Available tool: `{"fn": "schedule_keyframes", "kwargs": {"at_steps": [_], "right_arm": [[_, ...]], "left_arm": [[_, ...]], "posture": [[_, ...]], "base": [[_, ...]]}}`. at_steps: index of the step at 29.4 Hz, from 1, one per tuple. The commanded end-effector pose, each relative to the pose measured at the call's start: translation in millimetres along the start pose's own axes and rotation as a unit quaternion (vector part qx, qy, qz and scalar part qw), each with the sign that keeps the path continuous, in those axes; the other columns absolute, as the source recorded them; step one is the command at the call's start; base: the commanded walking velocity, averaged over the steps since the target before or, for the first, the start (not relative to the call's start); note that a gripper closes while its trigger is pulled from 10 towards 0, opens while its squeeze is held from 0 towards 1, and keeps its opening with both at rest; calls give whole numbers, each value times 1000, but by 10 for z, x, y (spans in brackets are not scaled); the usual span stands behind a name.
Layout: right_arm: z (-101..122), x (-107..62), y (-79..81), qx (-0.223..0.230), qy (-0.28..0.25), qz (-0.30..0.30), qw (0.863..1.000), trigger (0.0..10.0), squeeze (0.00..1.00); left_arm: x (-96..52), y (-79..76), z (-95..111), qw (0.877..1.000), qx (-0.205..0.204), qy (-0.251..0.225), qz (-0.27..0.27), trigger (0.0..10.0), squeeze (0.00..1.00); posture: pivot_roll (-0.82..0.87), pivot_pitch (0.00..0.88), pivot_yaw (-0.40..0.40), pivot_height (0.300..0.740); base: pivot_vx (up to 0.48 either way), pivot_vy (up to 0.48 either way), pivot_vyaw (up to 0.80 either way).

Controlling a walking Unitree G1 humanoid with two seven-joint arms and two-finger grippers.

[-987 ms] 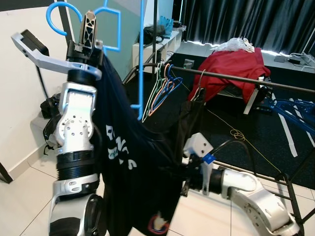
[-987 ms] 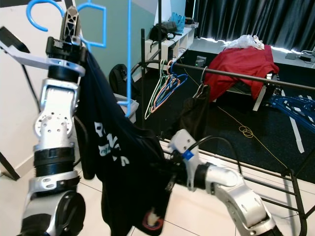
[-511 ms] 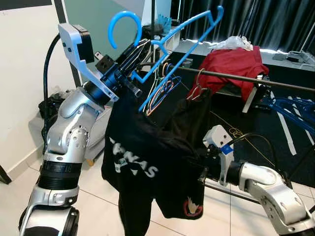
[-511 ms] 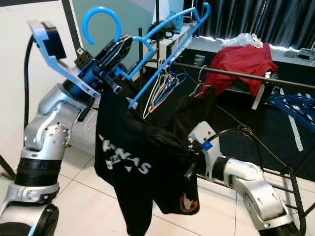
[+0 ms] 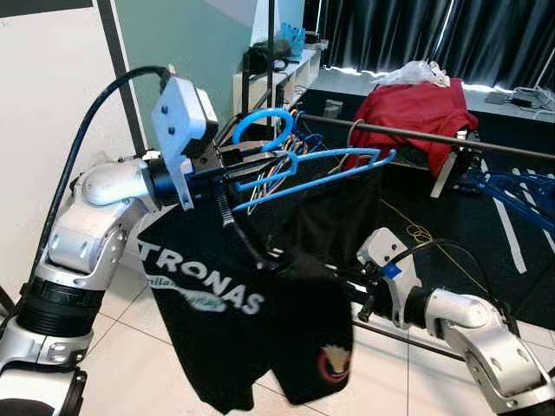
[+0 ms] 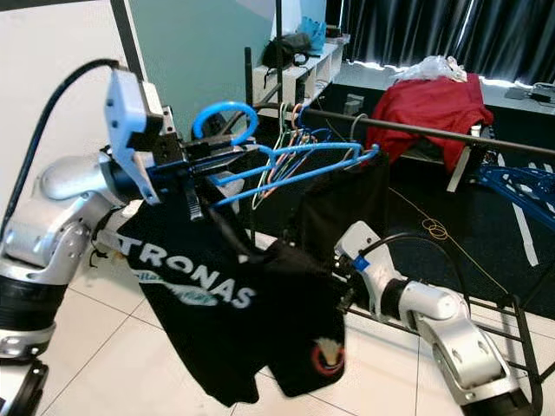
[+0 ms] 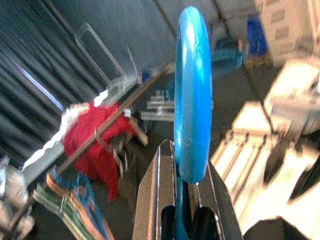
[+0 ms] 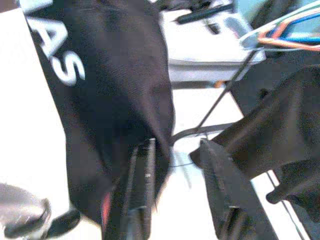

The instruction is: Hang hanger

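Left gripper (image 7: 184,212) — jaws pinching the blue hanger (image 5: 303,166) draped with a black T-shirt (image 5: 234,303) — holds it near the clothes rail (image 5: 451,139); right gripper (image 8: 172,195), jaws spread, beside the shirt's hem.

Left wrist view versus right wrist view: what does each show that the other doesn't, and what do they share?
Left wrist view: the blue hanger hook clamped between the left gripper fingers, with a red garment draped over a stand beyond the rail.
Right wrist view: the black shirt with white lettering, its fabric at one finger of the open right gripper, above pale floor.
Both: black fingers in the foreground and the clothes rack area behind.
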State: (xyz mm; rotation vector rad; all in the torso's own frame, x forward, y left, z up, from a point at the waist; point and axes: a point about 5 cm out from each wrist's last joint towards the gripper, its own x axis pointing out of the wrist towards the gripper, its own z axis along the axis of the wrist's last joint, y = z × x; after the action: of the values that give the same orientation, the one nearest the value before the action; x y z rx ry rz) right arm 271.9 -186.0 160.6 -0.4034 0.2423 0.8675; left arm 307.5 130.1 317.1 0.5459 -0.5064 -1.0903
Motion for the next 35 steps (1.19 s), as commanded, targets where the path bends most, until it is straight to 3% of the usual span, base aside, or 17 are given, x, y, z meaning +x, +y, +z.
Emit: {"fn": "schedule_keyframes", "kwargs": {"at_steps": [1,5,7,10,11,12,13,14,17,18,19,20,21,23,24,29,35], "right_arm": [[17,-15,37,-6,2,19,1000,10000,1000],[-4,-61,43,-14,13,30,999,10000,1000],[-24,-175,41,-14,21,37,999,10000,1000],[85,-357,4,2,-9,50,999,10000,1000],[236,-451,-19,17,-54,60,997,10000,1000],[236,-451,-19,17,-54,60,997,10000,1000],[498,-570,-75,30,-139,64,988,10000,1000],[498,-570,-75,30,-139,64,988,10000,1000],[881,-795,-144,34,-269,67,960,10000,1000],[881,-795,-144,34,-269,67,960,10000,1000],[950,-830,-183,0,-255,71,964,10000,0],[972,-826,-187,-29,-231,84,969,10000,0],[972,-826,-187,-29,-231,84,969,10000,0],[831,-695,-50,-73,-130,156,976,10000,0],[810,-676,-27,-77,-121,166,976,10000,0],[890,-641,26,-67,-138,200,968,10000,0],[987,-475,-78,-83,-160,177,968,10000,0]], "left_arm": [[16,0,24,1000,20,11,-18,10000,0],[-4,-6,-8,999,24,24,-27,10000,0],[-41,-14,-89,997,35,52,-38,10000,0],[-73,-37,-164,995,42,78,-55,10000,0],[-81,-53,-185,993,46,86,-68,10000,0],[-81,-53,-185,993,46,86,-68,10000,0],[-91,-71,-201,991,45,92,-81,10000,0],[-91,-71,-201,991,45,92,-81,10000,0],[-107,-92,-227,989,44,102,-102,10000,0],[-107,-92,-227,989,44,102,-102,10000,0],[-100,-114,-245,985,50,110,-123,10000,0],[-88,-135,-256,982,55,115,-141,10000,0],[-88,-135,-256,982,55,115,-141,10000,0],[-29,-184,-243,976,65,112,-177,10000,0],[-21,-189,-238,975,66,111,-180,10000,0],[14,-224,-221,972,67,103,-198,10000,0],[82,-292,-158,970,71,78,-219,10000,0]], "posture": [[-58,0,-24,740],[-61,0,-24,740],[-63,0,-23,740],[-61,0,-22,740],[-61,0,-22,740],[-61,0,-22,740],[-61,0,-18,740],[-61,0,-18,740],[-62,0,-16,740],[-62,0,-16,740],[-66,0,-11,740],[-63,0,-9,740],[-63,0,-9,740],[-61,0,-9,740],[-61,0,-9,740],[-51,0,-12,740],[-51,0,-10,740]], "base": [[0,0,0],[0,0,0],[0,0,0],[0,0,0],[0,0,0],[0,0,0],[0,0,0],[0,0,0],[0,0,0],[0,0,0],[0,0,0],[0,0,0],[0,0,0],[0,0,0],[0,0,0],[0,0,0],[0,0,0]]}}
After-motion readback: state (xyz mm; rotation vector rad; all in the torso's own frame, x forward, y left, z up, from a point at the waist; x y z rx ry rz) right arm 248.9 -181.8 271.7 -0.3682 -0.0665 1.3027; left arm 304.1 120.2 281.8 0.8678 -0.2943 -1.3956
